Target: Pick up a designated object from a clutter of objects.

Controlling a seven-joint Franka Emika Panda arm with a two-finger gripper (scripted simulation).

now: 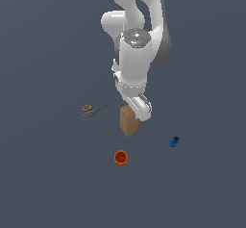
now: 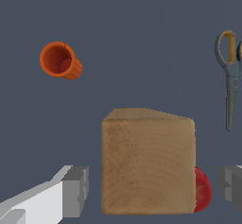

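Observation:
The designated object, a tall tan box [image 1: 129, 121], stands upright among the clutter of objects. My gripper [image 1: 131, 110] is right above it. In the wrist view the box [image 2: 147, 164] sits between my two fingers, and my gripper [image 2: 153, 190] is open. One finger [image 2: 75, 190] is a small gap from one side of the box. The other finger [image 2: 230, 183] stands further off on the opposite side. A small red ball [image 2: 202, 191] peeks out from behind the box on that side. The ball is hidden in the exterior view.
An orange cup [image 1: 120, 158] [image 2: 60, 60] lies in front of the box. Scissors [image 1: 93, 109] [image 2: 230, 76] with yellow-orange handles lie toward the exterior view's left. A small blue piece [image 1: 174, 141] sits toward the exterior view's right.

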